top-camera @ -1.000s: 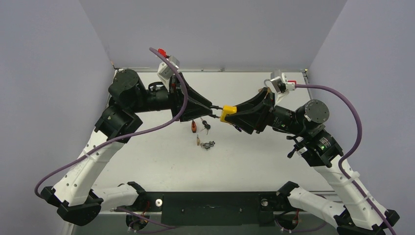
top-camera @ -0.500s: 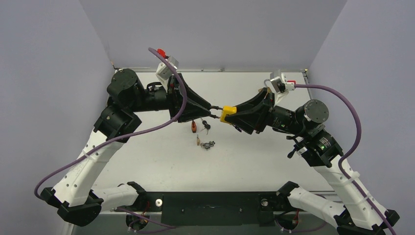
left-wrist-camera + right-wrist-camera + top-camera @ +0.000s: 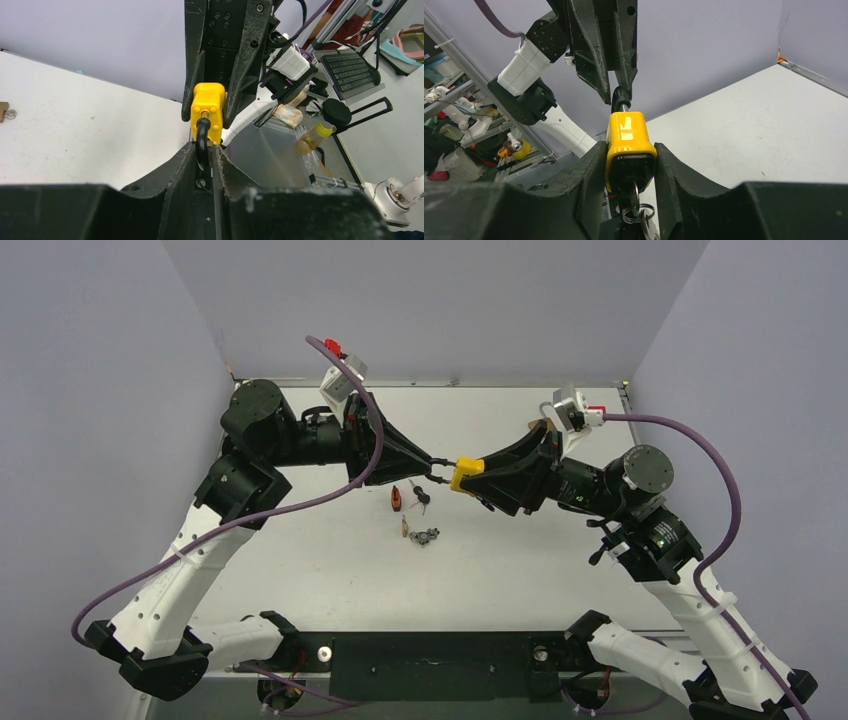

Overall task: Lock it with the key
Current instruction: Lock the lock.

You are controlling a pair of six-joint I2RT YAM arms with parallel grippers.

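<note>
Held above the worktop [image 3: 330, 575], the yellow padlock [image 3: 630, 145] sits pinched by its body between the right fingers [image 3: 586, 177], with a key [image 3: 634, 192] in its keyhole. The left fingers [image 3: 177, 167] pinch its black shackle [image 3: 201, 142]. Spare keys [image 3: 415, 515] lie on the worktop beneath.

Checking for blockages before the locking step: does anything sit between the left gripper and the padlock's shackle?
Nothing visible does. The left gripper pinches the black shackle from both sides, and the right gripper clamps the yellow padlock. Loose keys lie on the table below, clear of both.
</note>
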